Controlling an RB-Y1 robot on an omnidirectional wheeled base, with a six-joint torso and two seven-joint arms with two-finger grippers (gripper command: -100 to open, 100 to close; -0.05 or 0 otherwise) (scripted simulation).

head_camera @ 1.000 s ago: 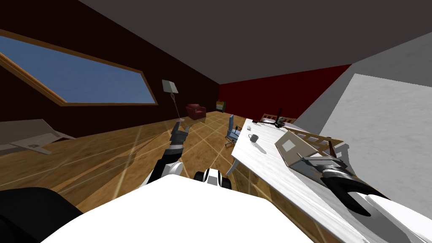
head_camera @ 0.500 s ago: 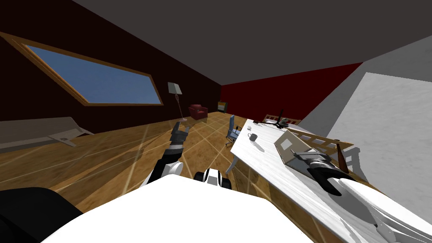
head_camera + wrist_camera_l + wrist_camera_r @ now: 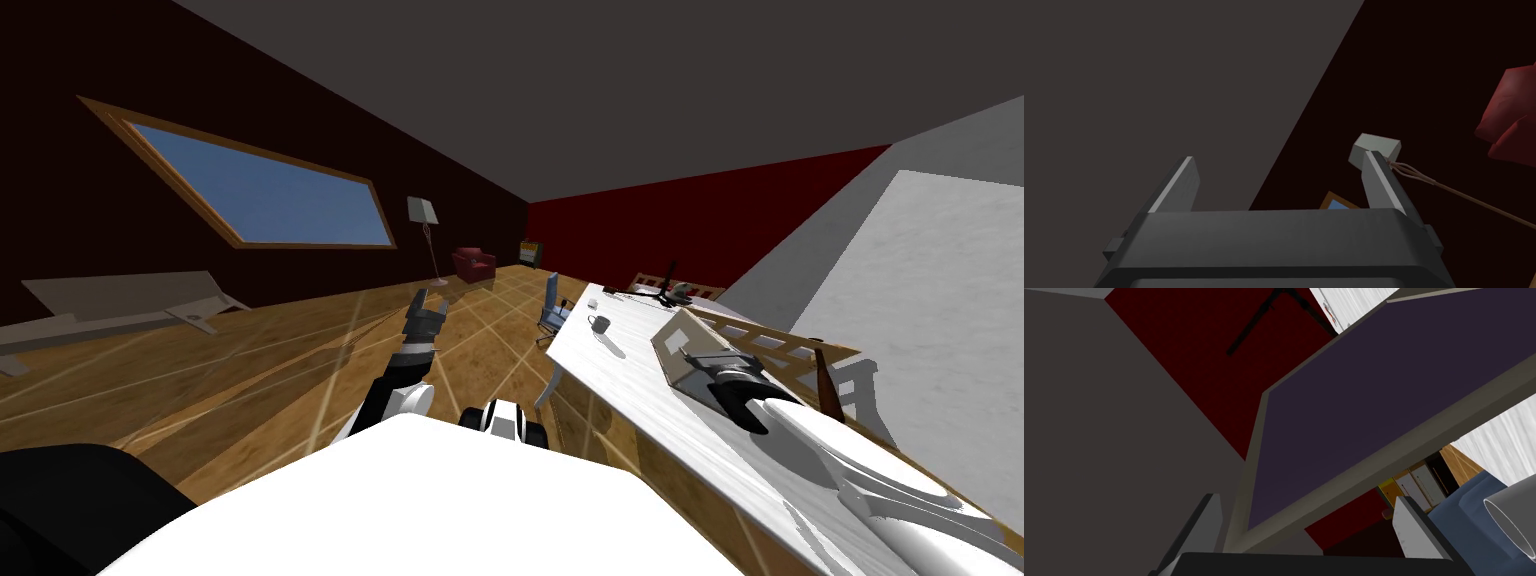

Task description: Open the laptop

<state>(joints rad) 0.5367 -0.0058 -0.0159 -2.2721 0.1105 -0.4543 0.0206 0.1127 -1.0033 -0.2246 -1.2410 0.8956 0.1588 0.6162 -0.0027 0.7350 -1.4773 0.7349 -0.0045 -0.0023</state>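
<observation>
The laptop (image 3: pixel 680 346) stands partly open on the white table (image 3: pixel 620 395), its tan lid with a white patch tilted up. My right gripper (image 3: pixel 712 368) reaches in at the laptop's open side. In the right wrist view the dark screen (image 3: pixel 1384 403) with its tan rim slants close over that gripper (image 3: pixel 1309 523). Its fingers are open, and a corner of the lid's edge lies between them without being pinched. My left gripper (image 3: pixel 425 305) is raised over the wooden floor, away from the table. In its wrist view, the left gripper (image 3: pixel 1281 175) is open and holds nothing.
A grey mug (image 3: pixel 600 325) sits further along the table, and shows as a grey mug (image 3: pixel 1511 523) beside my right finger. A black desk lamp (image 3: pixel 665 282) is at the table's far end. A blue office chair (image 3: pixel 550 306) stands by the table; wooden chair backs (image 3: pixel 780 345) line its wall side.
My right arm has pushed forward along the table, bringing the gripper in closer under the laptop's lid. The head camera has swung, shifting the whole room. The left arm has stayed put.
</observation>
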